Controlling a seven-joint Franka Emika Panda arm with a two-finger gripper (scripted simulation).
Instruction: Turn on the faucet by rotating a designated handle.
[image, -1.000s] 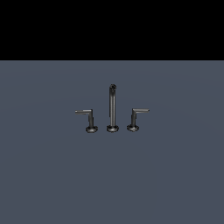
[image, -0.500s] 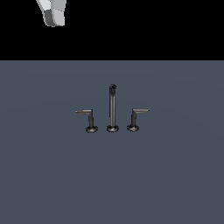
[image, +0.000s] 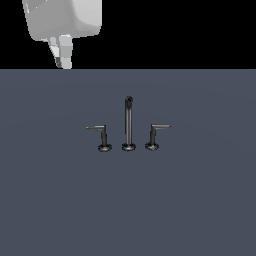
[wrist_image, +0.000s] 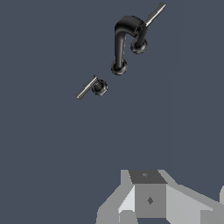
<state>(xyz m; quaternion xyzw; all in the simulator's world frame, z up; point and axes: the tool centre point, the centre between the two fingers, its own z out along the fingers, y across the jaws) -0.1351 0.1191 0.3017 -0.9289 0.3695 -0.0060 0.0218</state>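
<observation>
The faucet (image: 129, 125) stands small and dark at the middle of the grey floor, a tall thin spout post between two short levers. The handle (image: 100, 136) is the lever on the exterior view's left, its thin arm pointing leftward from its post. My gripper (image: 63, 61) hangs high at the exterior view's upper left, far from the faucet, with its fingers together and nothing between them. In the wrist view the spout (wrist_image: 121, 41) curves over with a lever on each side of it, well away from my gripper (wrist_image: 148, 175).
The mirrored lever (image: 156, 136) on the exterior view's right points rightward. A flat dark grey floor (image: 128, 210) surrounds the faucet on all sides. A black background lies behind the floor.
My gripper has come down into the exterior view at the upper left and shows much more of the hand than half a second ago. The faucet has not moved.
</observation>
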